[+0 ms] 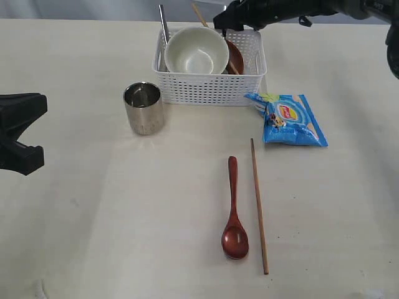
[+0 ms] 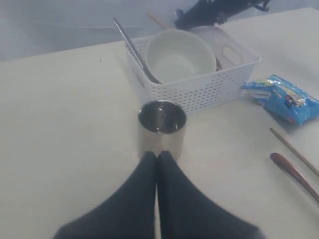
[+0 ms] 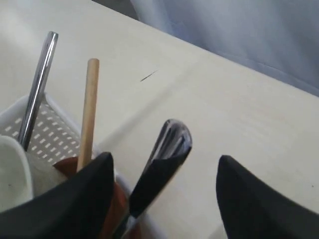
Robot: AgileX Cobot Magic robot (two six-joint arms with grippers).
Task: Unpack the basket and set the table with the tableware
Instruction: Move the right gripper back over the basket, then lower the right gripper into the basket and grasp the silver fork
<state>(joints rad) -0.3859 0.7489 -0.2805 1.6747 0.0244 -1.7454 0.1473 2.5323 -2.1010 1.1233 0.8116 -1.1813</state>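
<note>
The white basket (image 1: 210, 87) stands at the back of the table (image 1: 124, 218). It holds the cream bowl (image 1: 196, 51), the brown plate (image 1: 235, 57), a steel handle (image 1: 163, 23) and a chopstick (image 1: 199, 14). My right gripper (image 1: 225, 22) hovers over the basket's far side. Seen from the right wrist, that gripper (image 3: 165, 157) is open, with a second steel utensil handle (image 3: 172, 137) standing between its jaws, not clamped. The steel cup (image 1: 144, 108), wooden spoon (image 1: 234, 208) and another chopstick (image 1: 259, 205) rest on the table. My left gripper (image 2: 157, 154) is shut and empty, short of the cup (image 2: 161, 127).
A blue chip bag (image 1: 287, 118) lies just right of the basket's front corner. My left gripper (image 1: 19, 134) sits at the left edge of the exterior view, well away from the cup.
</note>
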